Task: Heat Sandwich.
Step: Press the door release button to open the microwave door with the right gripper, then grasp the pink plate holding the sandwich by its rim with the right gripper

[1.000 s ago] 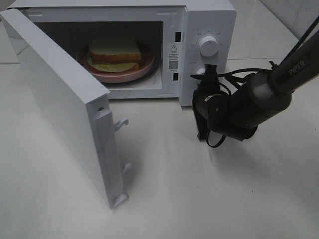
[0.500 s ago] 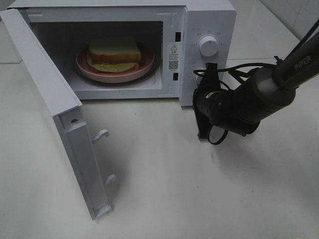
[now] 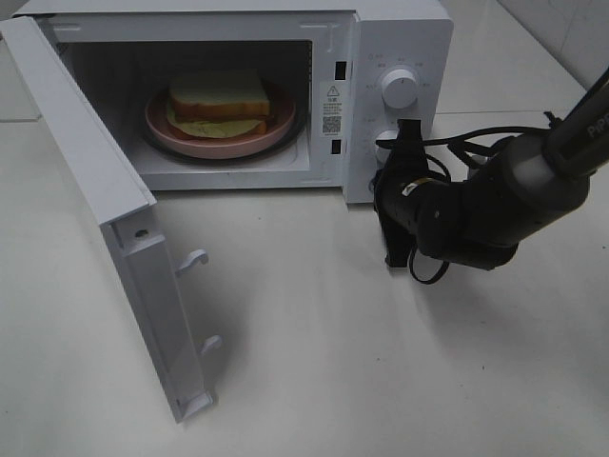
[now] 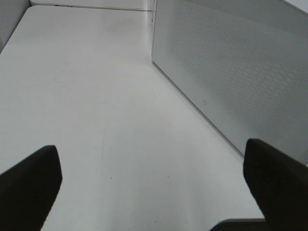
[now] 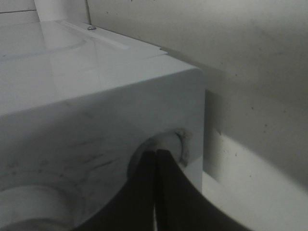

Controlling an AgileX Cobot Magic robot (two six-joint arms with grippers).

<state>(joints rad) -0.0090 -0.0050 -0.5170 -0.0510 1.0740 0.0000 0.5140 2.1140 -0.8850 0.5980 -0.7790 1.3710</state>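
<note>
The sandwich (image 3: 219,100), white bread with a pale green layer, lies on a pink plate (image 3: 190,145) inside the white microwave (image 3: 400,38). The microwave's door (image 3: 86,181) stands wide open to the left. My right gripper (image 3: 392,150) is shut and empty, with its tips at the round button at the bottom of the control panel, below both knobs. The right wrist view shows the two fingers (image 5: 166,192) pressed together in front of that button. My left gripper (image 4: 154,168) is open and empty above the bare table, beside a white dotted microwave panel (image 4: 240,72). The left arm is out of the exterior view.
The open door juts far out over the front left of the white table (image 3: 314,362). Black cables (image 3: 466,143) loop from the right arm beside the microwave's right side. A tiled wall (image 3: 571,29) is at the back right.
The door swung further open to the left. My right gripper and arm shifted slightly to the right, staying by the bottom button.
</note>
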